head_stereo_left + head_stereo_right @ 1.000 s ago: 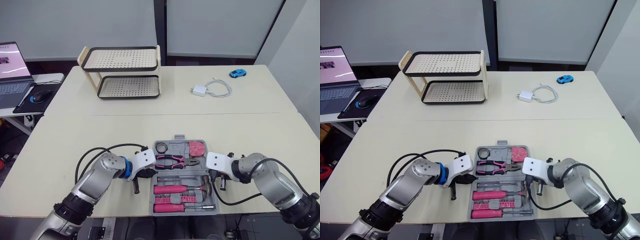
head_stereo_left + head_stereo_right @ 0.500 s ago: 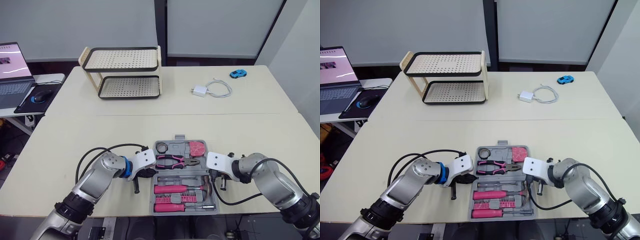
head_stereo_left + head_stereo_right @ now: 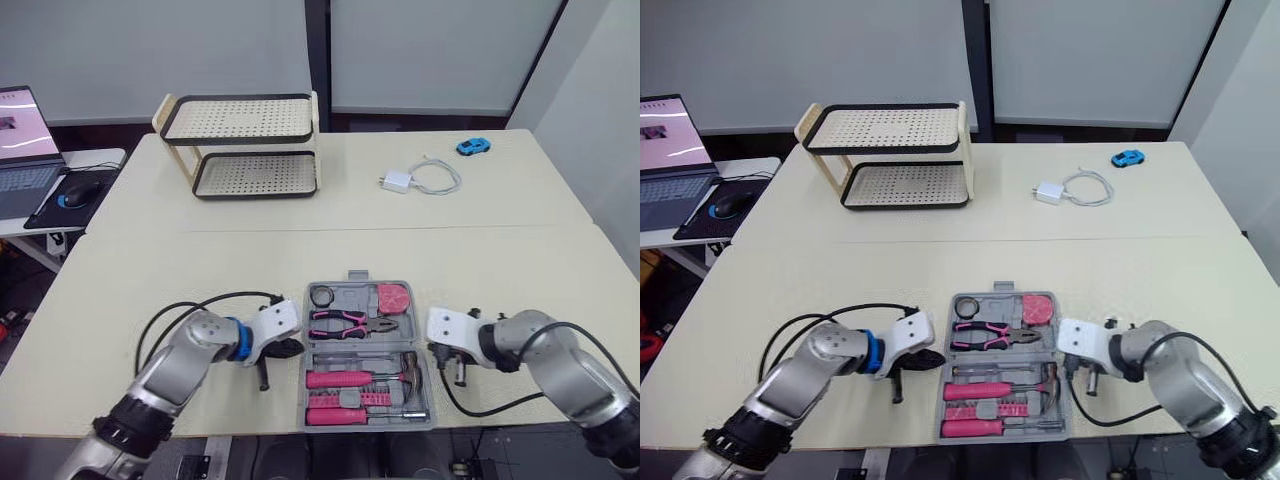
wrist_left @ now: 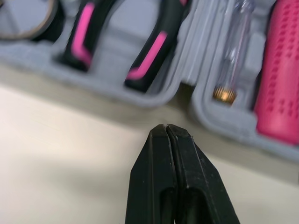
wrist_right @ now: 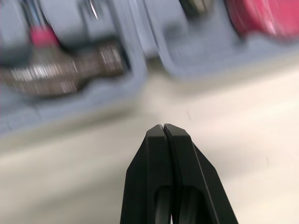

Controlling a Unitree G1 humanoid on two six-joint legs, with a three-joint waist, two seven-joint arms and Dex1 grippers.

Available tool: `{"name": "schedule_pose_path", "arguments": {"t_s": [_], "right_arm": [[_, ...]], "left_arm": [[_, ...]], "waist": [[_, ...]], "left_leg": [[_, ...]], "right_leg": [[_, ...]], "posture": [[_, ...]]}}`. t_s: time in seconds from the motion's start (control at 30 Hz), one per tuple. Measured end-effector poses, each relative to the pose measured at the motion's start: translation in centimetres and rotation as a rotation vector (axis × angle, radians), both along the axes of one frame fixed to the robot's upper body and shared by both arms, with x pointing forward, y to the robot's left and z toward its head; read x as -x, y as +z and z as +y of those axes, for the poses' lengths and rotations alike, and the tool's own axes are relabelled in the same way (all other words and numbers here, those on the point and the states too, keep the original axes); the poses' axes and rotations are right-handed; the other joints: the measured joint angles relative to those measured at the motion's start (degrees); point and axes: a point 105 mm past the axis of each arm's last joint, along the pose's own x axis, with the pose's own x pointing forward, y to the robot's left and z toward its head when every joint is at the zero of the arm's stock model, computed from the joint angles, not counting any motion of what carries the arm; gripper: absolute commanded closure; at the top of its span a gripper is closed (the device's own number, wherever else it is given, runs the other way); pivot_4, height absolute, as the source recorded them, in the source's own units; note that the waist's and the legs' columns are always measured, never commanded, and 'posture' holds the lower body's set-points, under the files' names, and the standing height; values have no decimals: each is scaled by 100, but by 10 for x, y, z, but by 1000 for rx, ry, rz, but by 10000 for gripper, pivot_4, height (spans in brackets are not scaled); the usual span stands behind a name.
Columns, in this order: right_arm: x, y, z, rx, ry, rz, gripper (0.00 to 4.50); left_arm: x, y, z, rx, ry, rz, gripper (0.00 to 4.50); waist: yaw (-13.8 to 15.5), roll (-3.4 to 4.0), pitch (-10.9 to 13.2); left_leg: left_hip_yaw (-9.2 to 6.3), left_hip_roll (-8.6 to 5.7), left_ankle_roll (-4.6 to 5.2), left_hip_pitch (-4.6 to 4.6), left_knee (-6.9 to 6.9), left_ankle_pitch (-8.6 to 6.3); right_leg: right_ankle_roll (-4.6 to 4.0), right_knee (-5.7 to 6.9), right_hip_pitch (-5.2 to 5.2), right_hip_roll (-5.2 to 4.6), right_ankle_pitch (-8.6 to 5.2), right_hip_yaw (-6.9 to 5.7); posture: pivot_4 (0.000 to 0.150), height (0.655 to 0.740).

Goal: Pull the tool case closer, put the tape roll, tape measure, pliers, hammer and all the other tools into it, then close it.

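Left gripper [image 4: 167,127] and right gripper [image 5: 163,127], both pinched shut and empty, have drawn outward from the one open case [image 3: 355,298] near the desk [image 3: 480,260] edge. Inside: one pliers [image 3: 350,322], one hammer [image 3: 345,379], one tape roll [image 3: 322,296], one tape measure [image 3: 393,297].

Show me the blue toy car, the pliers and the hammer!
car [image 3: 474,146], left eye view, on its roof.
pliers [image 3: 368,323], left eye view, near the joint where the handles meet.
hammer [image 3: 338,379], left eye view, on its pink handle.
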Motion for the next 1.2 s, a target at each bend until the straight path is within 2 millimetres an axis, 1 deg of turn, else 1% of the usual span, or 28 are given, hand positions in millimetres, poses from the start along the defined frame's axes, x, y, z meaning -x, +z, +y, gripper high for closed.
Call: {"name": "schedule_pose_path", "arguments": {"t_s": [0.1, 0.17, 0.2, 0.27, 0.3, 0.37, 0.4, 0.43, 0.53, 0.6, 0.67, 0.7, 0.73, 0.77, 0.8, 0.83, 0.87, 0.93, 1.03, 1.13, 1.2], "right_arm": [[2, 6, -20, 17, -48, -8, 44533], [4, 10, -28, 12, -71, -4, 44533], [4, 16, -31, 2, -79, -6, 44533], [4, 35, -33, -27, -79, -31, 44533], [5, 48, -32, -53, -77, -48, 42868], [8, 70, -30, -96, -68, -69, 38627], [10, 77, -30, -115, -68, -67, 35369], [13, 84, -29, -136, -72, -57, 31471], [17, 93, -32, -160, -101, -32, 20309], [18, 94, -33, -178, -118, -26, 13009], [18, 92, -33, -197, -135, -16, 5654], [18, 91, -32, -218, -146, -9, 2225], [17, 89, -31, -252, -162, -6, 0], [16, 87, -29, -302, -184, 3, 0], [14, 86, -25, -373, -215, 12, 0], [12, 84, -20, -446, -245, 32, 0], [11, 83, -17, -501, -272, 62, 0], [9, 83, -14, -613, -333, 123, 0], [3, 82, -15, -705, -414, 179, 0], [-6, 75, -16, -809, -500, 238, 0], [-8, 72, -16, -847, -533, 271, 0]], "left_arm": [[4, 3, 26, -21, 57, -19, 45000], [9, 9, 37, -5, 77, -24, 45000], [12, 15, 43, 7, 87, -27, 45000], [16, 34, 56, 31, 107, -46, 45000], [17, 47, 62, 61, 120, -62, 45000], [22, 70, 69, 116, 124, -75, 41216], [24, 77, 72, 137, 128, -75, 39236], [26, 84, 77, 160, 137, -71, 36011], [28, 95, 85, 170, 148, -67, 26434], [29, 96, 86, 170, 144, -63, 19824], [29, 97, 82, 189, 130, -65, 13478], [30, 97, 76, 199, 116, -69, 10487], [31, 96, 66, 216, 90, -77, 7473], [34, 94, 50, 251, 45, -78, 4242], [39, 91, 32, 291, 0, -67, 4242], [45, 87, 14, 330, -48, -47, 6553], [50, 85, 2, 357, -82, -26, 8441], [59, 81, -19, 398, -137, 17, 14623], [67, 74, -37, 416, -191, 62, 24667], [77, 56, -56, 410, -253, 122, 34477], [78, 46, -61, 398, -260, 139, 41047]], "waist": [[1, 1, 1], [14, 0, 2], [17, -1, 4], [21, -2, 7], [24, -2, 7], [25, -1, 7], [26, -2, 6], [25, -2, 7], [25, -2, 7], [25, -2, 7], [25, -5, 8], [24, -5, 8], [26, -6, 8], [28, -6, 8], [28, -9, 9], [28, -13, 11], [28, -14, 12], [29, -13, 11], [27, -12, 11], [27, -11, 10], [29, -10, 10]], "left_leg": [[1, 3, 0, -2, -2, 0], [1, 4, 0, -10, 1, 0], [1, 6, 0, -14, 2, 0], [1, 8, 0, -15, 1, 0], [0, 10, 0, -15, 0, 0], [1, 9, 0, -12, -2, 0], [1, 8, 0, -12, -1, 0], [3, 7, 0, -13, -1, 0], [5, 6, 0, -11, -1, -1], [7, 5, 0, -11, -1, -1], [7, 6, 0, -12, -1, -1], [7, 7, 1, -12, -1, -1], [8, 8, 0, -12, -1, -1], [9, 8, 0, -13, 0, -1], [9, 9, 0, -13, 0, -1], [8, 8, 0, -14, 1, -1], [8, 7, 0, -13, 1, 0], [6, 5, 0, -10, 0, 0], [8, 1, 1, -5, 0, 0], [11, -4, 1, -3, -1, -1], [9, -4, 1, -4, -1, 0]], "right_leg": [[0, -1, -2, 1, 0, 0], [-1, 0, -8, -4, 0, 1], [0, -1, -10, -6, 0, 2], [0, -1, -12, -7, 0, 3], [0, -2, -12, -7, 0, 1], [0, -4, -8, -7, 0, 0], [0, -5, -7, -7, 0, -1], [0, -5, -7, -6, 0, -1], [0, -6, -5, -7, 0, 0], [0, -6, -5, -6, 0, 1], [0, -6, -5, -7, 0, 1], [0, -6, -5, -7, 0, 2], [0, -6, -4, -9, 0, 4], [0, -6, -4, -12, 0, 7], [0, -7, -3, -12, 0, 8], [0, -5, -3, -12, 0, 8], [0, -4, -3, -11, 0, 8], [-1, -3, -3, -4, 0, 6], [-1, -1, 0, -1, 0, 6], [-1, -3, 4, -1, 0, 9], [-1, -3, 3, -1, 0, 8]], "posture": [[1500, 7400], [1500, 7400], [1500, 7400], [1500, 7400], [1500, 7400], [1500, 7400], [1500, 7400], [1500, 7400], [1500, 7400], [1500, 7400], [1500, 7400], [1500, 7400], [1500, 7400], [1500, 7400], [1500, 7400], [1500, 7400], [1500, 7400], [1500, 7400], [1500, 7400], [1500, 7400], [1500, 7400]]}}
